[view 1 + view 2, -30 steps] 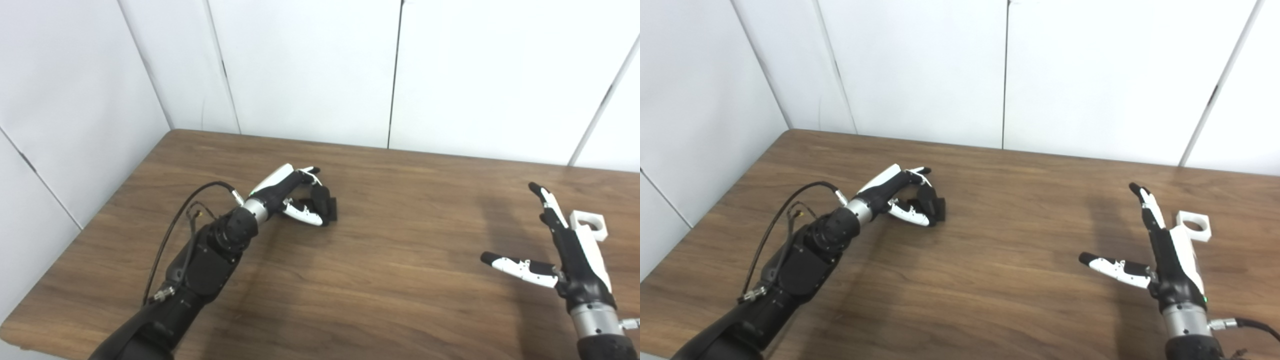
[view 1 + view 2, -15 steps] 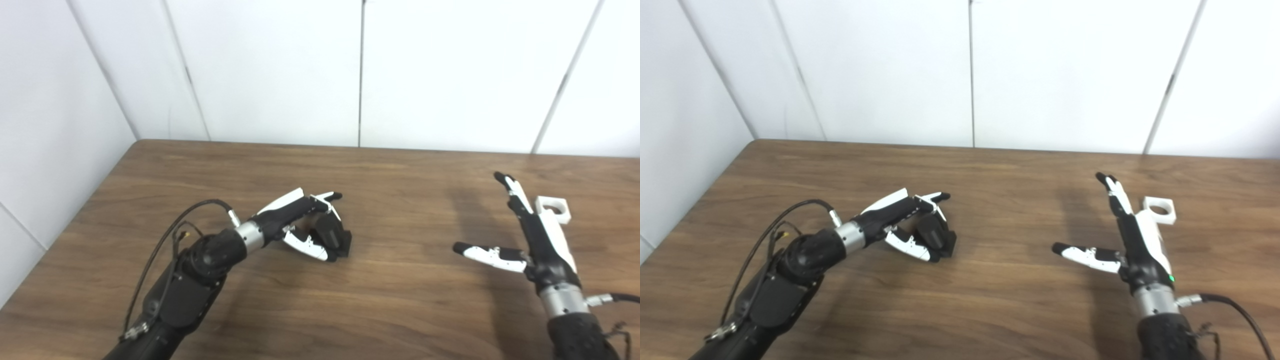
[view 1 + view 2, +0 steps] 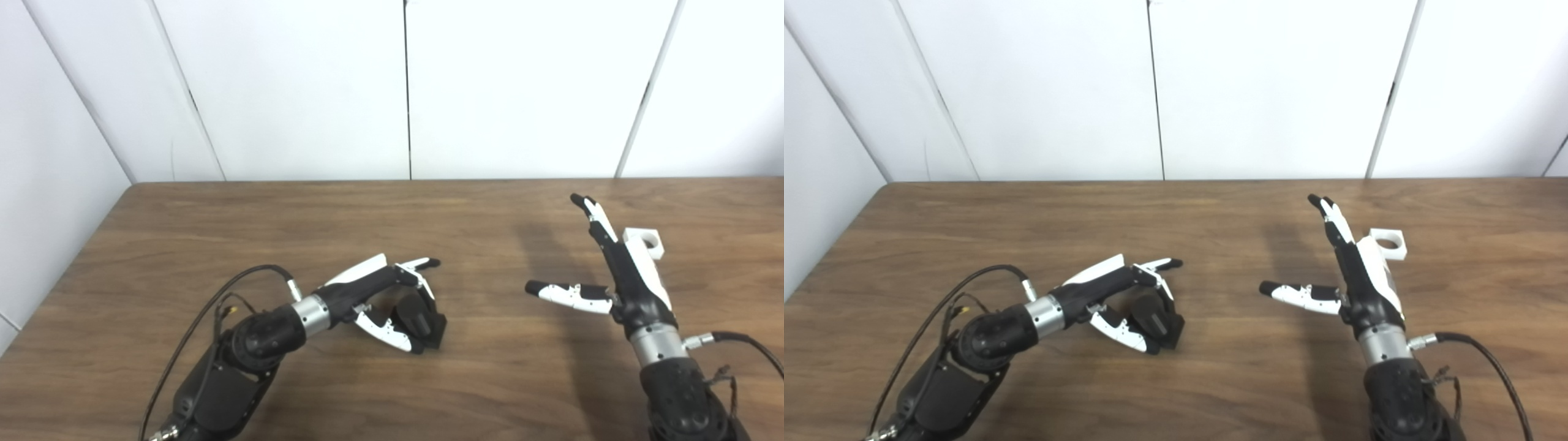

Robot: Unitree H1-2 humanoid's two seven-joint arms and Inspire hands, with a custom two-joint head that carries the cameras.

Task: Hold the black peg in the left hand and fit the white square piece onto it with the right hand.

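The black peg (image 3: 422, 318) is held in my left hand over the brown table (image 3: 478, 380), left of the middle. My left hand (image 3: 383, 294) cups it: the curled fingers arch over the peg, the white thumb (image 3: 386, 329) lies along its near side, and the grip has closed. My right hand (image 3: 1350, 275) hovers open at the right, with fingers straight and pointing away and the thumb stretched to the left. The white square piece (image 3: 1389, 243), with a round hole, lies on the table just behind and right of that hand, untouched.
White wall panels (image 3: 404, 92) close off the table's far edge and left side. A black cable (image 3: 245, 282) loops off my left forearm, and another cable (image 3: 1488, 355) trails from my right wrist.
The whole picture has shifted, so the camera has moved. Both hands keep much the same pose, but the left has brought the peg nearer, and the white piece still lies on the table.
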